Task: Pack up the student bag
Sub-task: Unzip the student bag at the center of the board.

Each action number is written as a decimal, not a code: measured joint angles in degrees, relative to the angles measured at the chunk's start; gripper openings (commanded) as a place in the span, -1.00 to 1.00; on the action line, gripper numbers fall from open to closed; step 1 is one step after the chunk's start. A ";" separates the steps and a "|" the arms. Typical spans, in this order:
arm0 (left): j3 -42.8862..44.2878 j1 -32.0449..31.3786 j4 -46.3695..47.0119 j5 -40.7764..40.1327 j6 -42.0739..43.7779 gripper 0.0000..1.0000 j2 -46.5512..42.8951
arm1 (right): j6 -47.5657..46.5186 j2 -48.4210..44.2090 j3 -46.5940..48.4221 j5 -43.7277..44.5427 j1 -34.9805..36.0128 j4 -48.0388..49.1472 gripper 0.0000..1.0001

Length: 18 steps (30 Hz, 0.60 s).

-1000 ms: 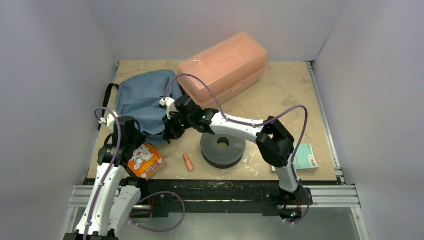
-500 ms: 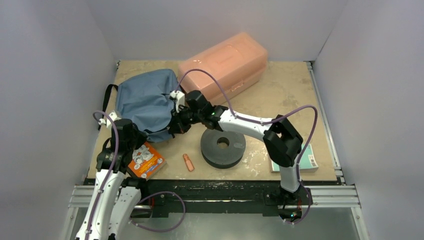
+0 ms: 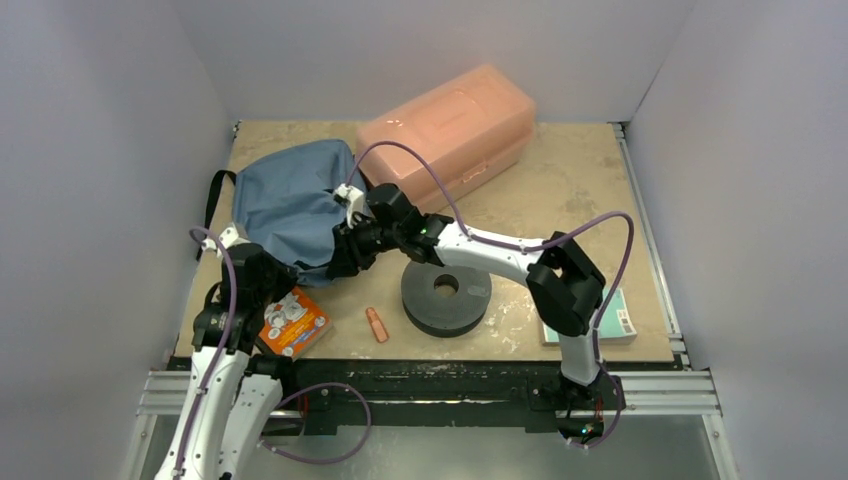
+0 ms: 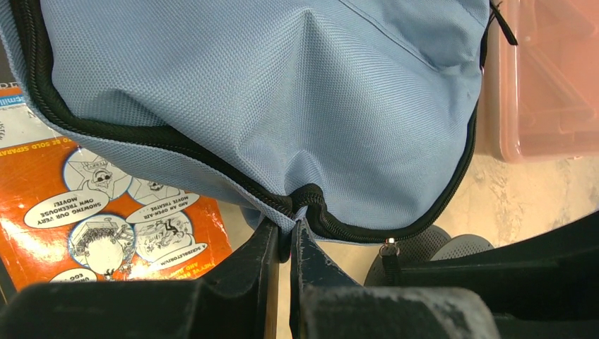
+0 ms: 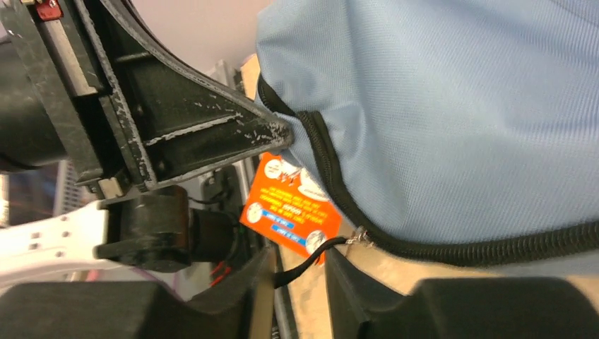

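Parted since a second ago, when its fingers were pressed together, the right claw now stands narrowly open. The black zipper cord runs into its gap, and whether it still touches a finger cannot be told. The left claw is pinched tight on the zippered rim of the student bag, with fabric bunched at its tips. That bag lies in the left rear part of the desk, its near rim raised between the two claws and its right side just beside the salmon-pink box at the rear edge. An orange booklet lies at the left near corner, partly under the bag's rim. A small copper-coloured piece and a dark disc sit near the middle of the near edge, and a teal book lies by the right near corner.
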 measured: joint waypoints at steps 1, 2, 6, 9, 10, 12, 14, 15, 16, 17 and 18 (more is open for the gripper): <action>-0.26 0.00 0.20 0.31 0.11 -1.00 -0.28 | 1.77 -0.24 -0.70 -0.35 -0.39 1.07 -0.08; -0.57 0.00 0.28 0.57 0.22 -1.00 -0.59 | 4.37 -0.98 -2.40 -0.48 -0.81 2.75 -0.04; -1.40 0.00 0.37 1.70 0.87 -1.00 -1.03 | 11.56 -4.76 -8.72 1.90 -2.86 5.31 -0.02; -1.64 0.00 0.37 2.27 1.05 -1.00 -1.33 | 16.02 -6.45 -9.77 5.90 -4.59 6.25 0.00; -1.64 0.00 0.37 2.38 1.05 -1.00 -1.55 | 17.22 -6.93 -9.90 7.19 -5.03 6.38 0.00; -1.64 0.00 0.37 2.64 1.07 -1.00 -2.03 | 19.67 -7.67 -9.86 10.10 -5.79 6.51 0.01; -1.64 0.00 0.35 2.99 1.07 -1.00 -2.40 | 21.73 -7.61 -9.25 12.15 -6.34 6.21 0.00; -1.64 0.00 0.33 3.21 1.09 -1.00 -2.62 | 22.77 -7.26 -8.81 13.09 -6.47 6.01 -0.01; -1.64 0.00 0.28 3.74 1.09 -1.00 -3.10 | 25.14 -5.84 -8.11 14.93 -6.47 5.92 -0.02; -1.64 0.00 0.28 3.74 1.09 -1.00 -3.10 | 25.14 -5.84 -8.11 14.93 -6.47 5.92 -0.03; -1.64 0.00 0.24 3.98 1.16 -1.00 -3.10 | 25.94 -5.31 -8.11 15.37 -6.45 5.90 -0.03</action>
